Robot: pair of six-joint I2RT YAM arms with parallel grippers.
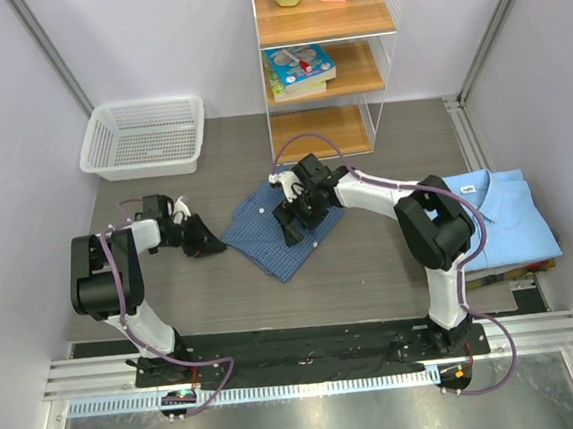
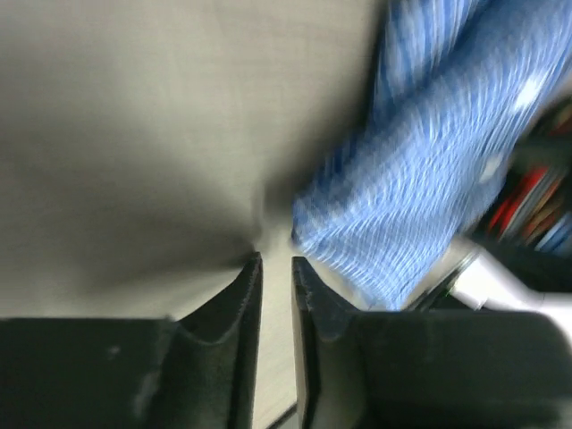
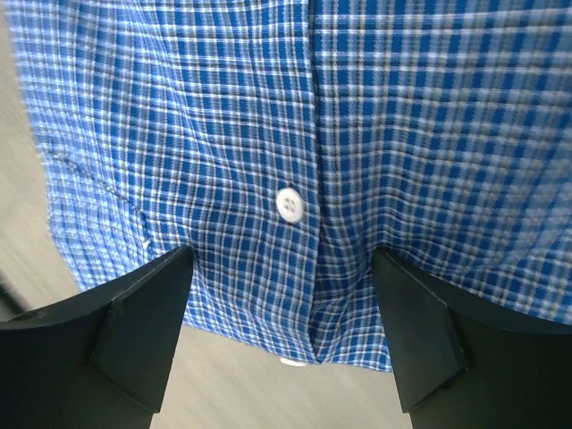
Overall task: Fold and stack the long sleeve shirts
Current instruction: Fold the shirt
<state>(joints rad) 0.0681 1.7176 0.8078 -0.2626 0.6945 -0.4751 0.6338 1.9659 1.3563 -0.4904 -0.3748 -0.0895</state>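
Beyond checked shirt (image 1: 283,230) — basket (image 1: 144,137), shelf (image 1: 321,131)

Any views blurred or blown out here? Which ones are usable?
Left wrist: checked shirt and table are motion-smeared, and only the left fingers are crisp. Right wrist: sharp, with the weave and button clear. Top external: sharp, even light, no glare.

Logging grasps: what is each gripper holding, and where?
Nothing is visibly held. The right gripper stands open over the button strip of the checked shirt; the left gripper, nearly shut, has the shirt's corner just beyond its tips.
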